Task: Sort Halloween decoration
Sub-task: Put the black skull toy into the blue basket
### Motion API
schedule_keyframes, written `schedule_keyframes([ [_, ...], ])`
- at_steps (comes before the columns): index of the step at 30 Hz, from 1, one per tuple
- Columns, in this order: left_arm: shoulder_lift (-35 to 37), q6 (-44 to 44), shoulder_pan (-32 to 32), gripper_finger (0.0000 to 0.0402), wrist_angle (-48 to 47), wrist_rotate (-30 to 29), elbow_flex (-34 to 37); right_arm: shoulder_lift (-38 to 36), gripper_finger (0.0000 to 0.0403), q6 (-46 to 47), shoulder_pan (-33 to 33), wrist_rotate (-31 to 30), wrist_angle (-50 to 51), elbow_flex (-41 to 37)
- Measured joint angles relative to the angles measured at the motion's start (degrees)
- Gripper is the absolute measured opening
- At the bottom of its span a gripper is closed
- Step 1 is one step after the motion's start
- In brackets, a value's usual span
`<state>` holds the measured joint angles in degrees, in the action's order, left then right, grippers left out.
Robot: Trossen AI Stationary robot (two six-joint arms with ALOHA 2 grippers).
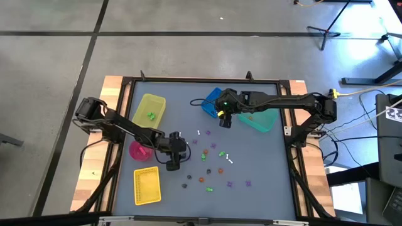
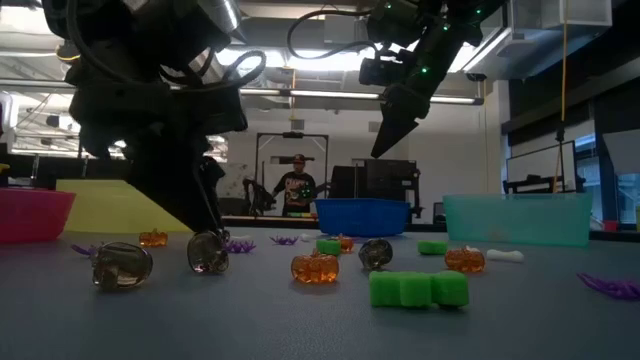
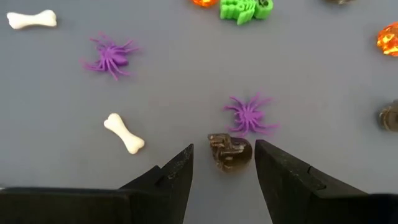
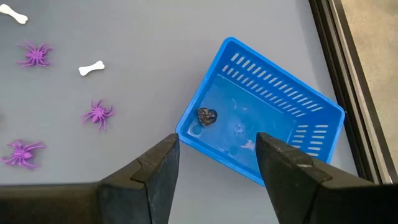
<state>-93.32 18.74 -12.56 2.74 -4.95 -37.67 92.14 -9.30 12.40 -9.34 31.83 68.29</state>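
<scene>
- A grey table top (image 1: 264, 169) with a dark frame and wooden side boards stands on a concrete floor; in the low view a workshop with ceiling lights shows behind it, and a person (image 2: 296, 187) stands far back.
- Five containers sit on the table: a yellow bin (image 1: 149, 110) at the far left holding green trinkets (image 1: 151, 115), a pink bowl (image 1: 138, 150) nearer on the left, a yellow slotted basket (image 1: 147, 186) at the near left, a blue basket (image 1: 211, 102) at the far middle, and a teal bin (image 1: 260, 119) just right of it.
- The Halloween decoration (image 1: 213, 166) lies scattered over the near middle of the table, between the two arms and the near edge: small green, purple, orange, dark and white pieces.
- In the left wrist view there are two white bones (image 3: 124, 132), two purple spiders (image 3: 250, 115), one green piece (image 3: 242, 9), two orange pumpkins partly cut off at the edges, one whole dark skull (image 3: 229, 151), and two more dark pieces cut off at the edges.
- The left gripper (image 3: 222, 168) is low over the table near the pink bowl, its fingers spread apart on either side of the dark skull and not pressing it.
- The right gripper (image 4: 214, 165) hangs raised above the blue basket, jaws parted and gripping nothing.
- One dark skull trinket (image 4: 206, 116) lies inside the blue basket; three purple spiders and two white bones lie on the table beside it in the right wrist view.
- No writing or label can be read.
</scene>
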Motion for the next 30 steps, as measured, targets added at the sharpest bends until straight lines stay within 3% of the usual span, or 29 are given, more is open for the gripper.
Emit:
schedule_keyframes([
  [30, -0.9, -1.4, 0.0, 0.0141, -0.1, -0.5, 0.0, 0.0, 0.0211, 0.0, 0.0, 0.0, 0.0, 0.0],
])
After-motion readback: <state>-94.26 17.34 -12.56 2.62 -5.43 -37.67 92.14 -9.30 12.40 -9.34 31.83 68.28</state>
